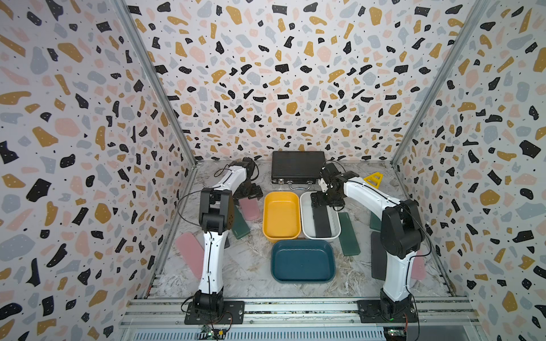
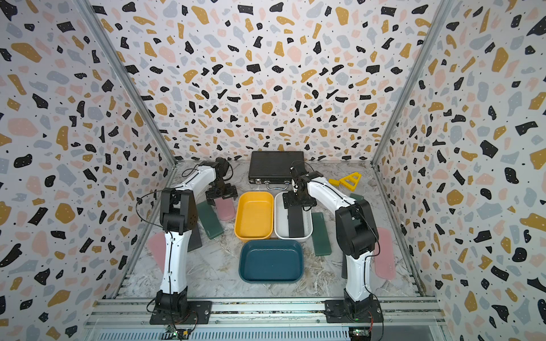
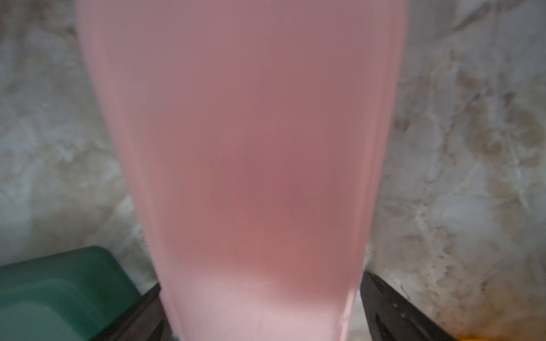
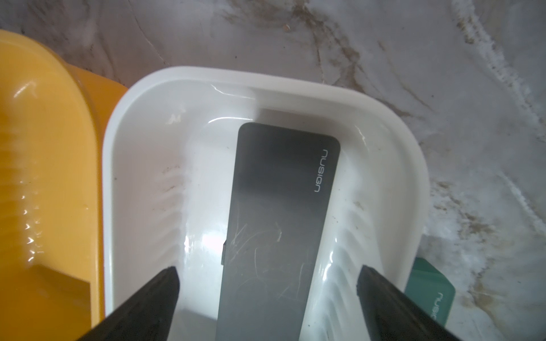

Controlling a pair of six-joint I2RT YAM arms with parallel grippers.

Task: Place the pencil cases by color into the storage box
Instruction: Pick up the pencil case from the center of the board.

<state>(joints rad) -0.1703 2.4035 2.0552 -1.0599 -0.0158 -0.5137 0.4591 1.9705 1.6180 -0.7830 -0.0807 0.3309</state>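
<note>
Between the jaws of the left gripper is a pink pencil case, raised off the table and tilted, gripped by its edges; a green pencil case sits just outside one jaw. The right gripper, jaws wide, hangs over a black pencil case lying in the white tub. Judged step: holding the pink one. Next: carry it, probably to the yellow tub.

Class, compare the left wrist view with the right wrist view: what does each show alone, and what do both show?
Left wrist only: a pink pencil case held between the fingers of the left tool. Right wrist only: a black pencil case lying in the white tub, under the open right tool. Both: the marble table.
</note>
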